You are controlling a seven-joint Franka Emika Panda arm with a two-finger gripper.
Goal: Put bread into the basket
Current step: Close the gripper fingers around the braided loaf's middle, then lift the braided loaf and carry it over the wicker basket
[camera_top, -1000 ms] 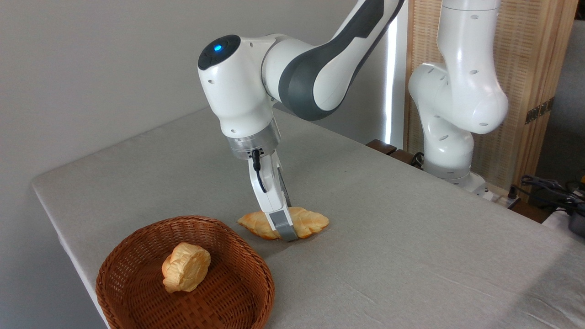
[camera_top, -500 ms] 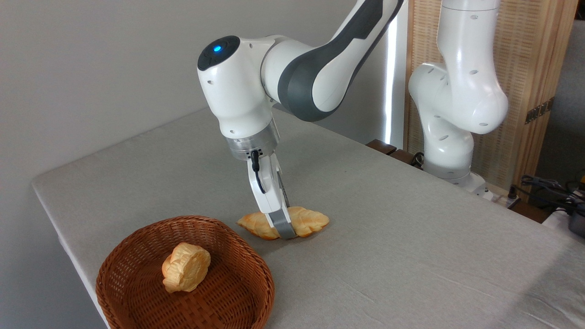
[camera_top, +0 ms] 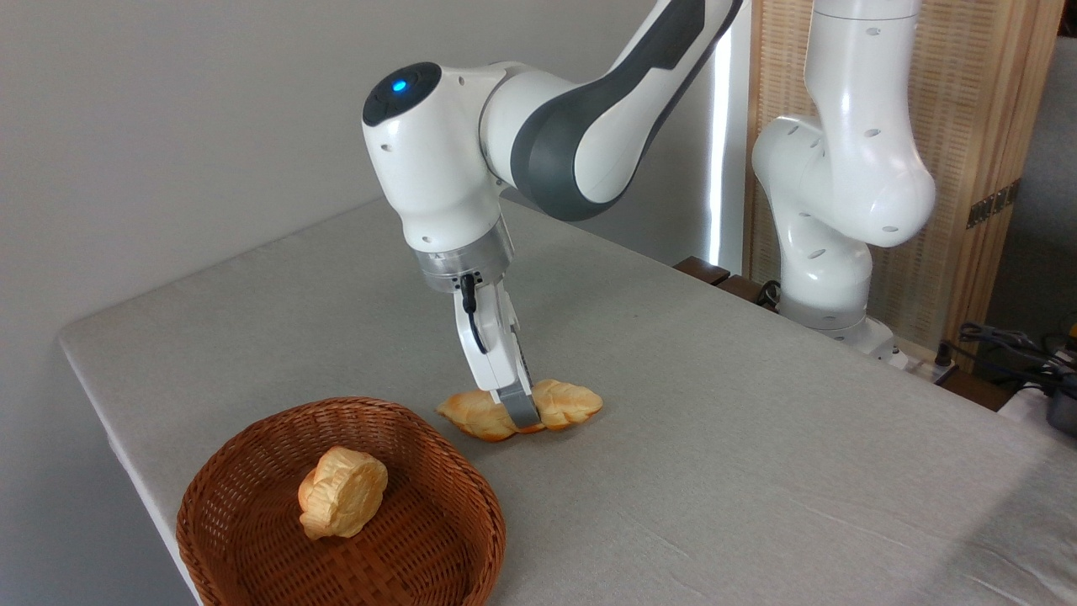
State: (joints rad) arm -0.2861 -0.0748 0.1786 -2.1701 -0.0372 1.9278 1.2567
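Open table point(camera_top: 715, 471) is stretching across the right and lower right of the frame, giving wide passage. In the lower left, the basket point(camera_top: 252, 492) is blocking the near corner, its rim lying just beside the bread point(camera_top: 564, 404). A bun point(camera_top: 342, 491) is taking up the basket's middle, leaving room around it. The arm point(camera_top: 580, 118) is overhanging the centre; its base point(camera_top: 820, 278) is out of view.

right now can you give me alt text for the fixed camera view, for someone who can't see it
A white robot arm's pincer is closed across the middle of a braided golden loaf on a grey table. Just left and nearer the camera sits a round brown wicker basket holding a small pale bun.
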